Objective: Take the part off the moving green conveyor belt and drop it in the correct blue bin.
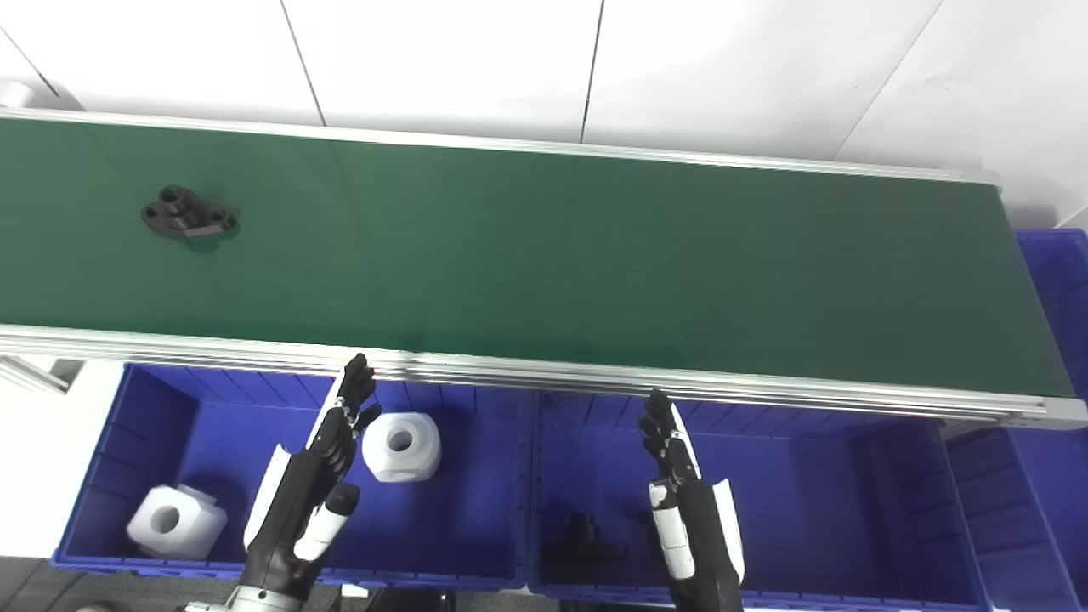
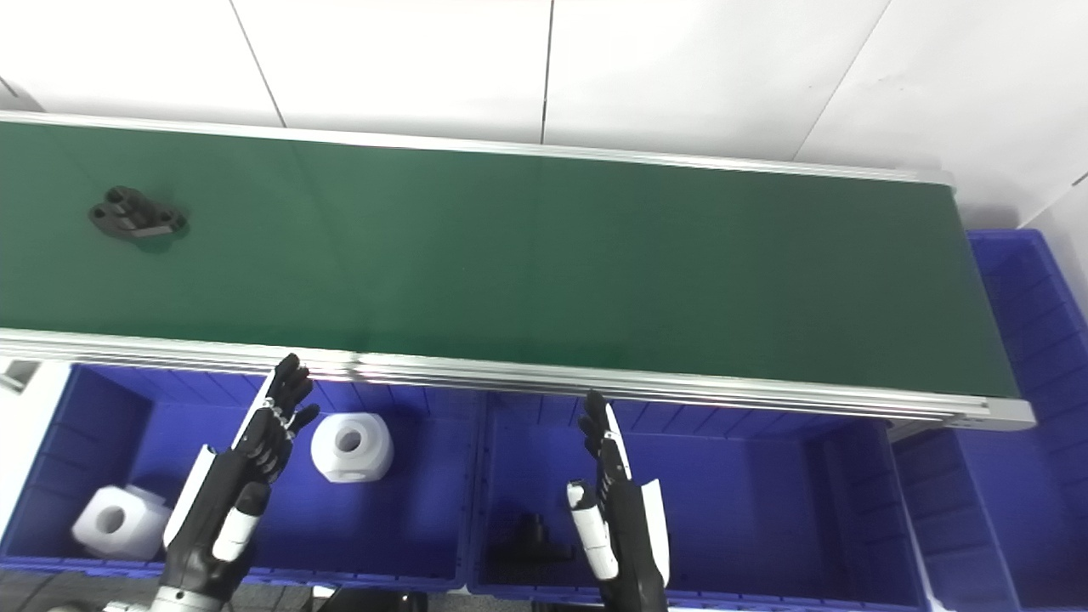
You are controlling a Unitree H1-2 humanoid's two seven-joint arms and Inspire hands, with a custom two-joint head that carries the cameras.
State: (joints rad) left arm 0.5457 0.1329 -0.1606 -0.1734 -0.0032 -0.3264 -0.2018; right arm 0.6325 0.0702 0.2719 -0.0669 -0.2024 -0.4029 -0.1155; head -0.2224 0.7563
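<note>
A black flanged part (image 1: 188, 213) lies on the green conveyor belt (image 1: 544, 255) at its far left. My left hand (image 1: 319, 476) hovers open over the left blue bin (image 1: 212, 425), fingers stretched toward the belt's near rail. My right hand (image 1: 684, 501) is open too, above the middle blue bin (image 1: 807, 476), fingers straight and holding nothing. Both hands are far from the black part.
Two white blocks with round holes (image 1: 402, 446) (image 1: 176, 521) sit in the left bin. A black part (image 1: 586, 540) lies in the middle bin. Another blue bin (image 1: 1054, 289) stands at the belt's right end. The aluminium rail (image 1: 544, 374) runs just ahead of my fingertips.
</note>
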